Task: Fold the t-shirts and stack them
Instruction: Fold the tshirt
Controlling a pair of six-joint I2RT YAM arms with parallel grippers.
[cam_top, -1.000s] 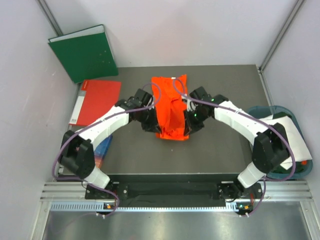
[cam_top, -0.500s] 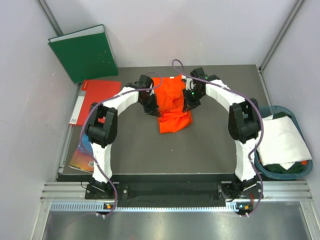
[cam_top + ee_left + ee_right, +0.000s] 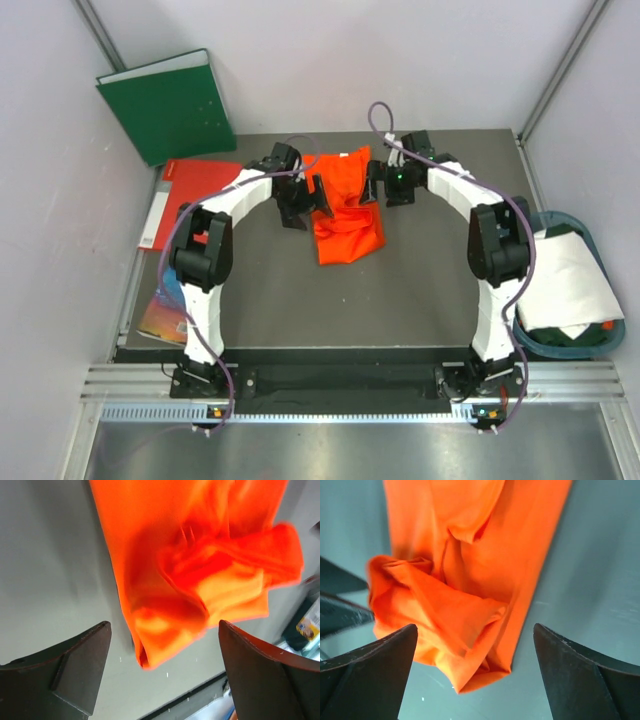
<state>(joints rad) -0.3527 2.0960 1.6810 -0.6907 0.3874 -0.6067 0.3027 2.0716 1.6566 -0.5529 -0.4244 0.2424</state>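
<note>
The orange t-shirt [image 3: 346, 208] lies on the grey table [image 3: 430, 290] as a narrow folded strip, its near end bunched and crumpled. My left gripper [image 3: 310, 202] hovers at its left edge and my right gripper [image 3: 385, 188] at its right edge, both open and holding nothing. In the left wrist view the orange t-shirt [image 3: 190, 565] lies below the wide-spread left gripper [image 3: 164, 624]. The right wrist view shows the same orange t-shirt [image 3: 470, 555] under the open right gripper [image 3: 475, 627]. The white t-shirt [image 3: 562, 280] lies folded in a basket at the right.
A dark teal basket [image 3: 550, 347] stands off the table's right edge. A green binder [image 3: 170, 105] leans at the back left. A red folder [image 3: 195, 200] and a colourful booklet [image 3: 165, 310] lie along the table's left side.
Both grippers carried the orange t-shirt toward the far edge while shut on it, then opened and let it go. It has settled on the table.
</note>
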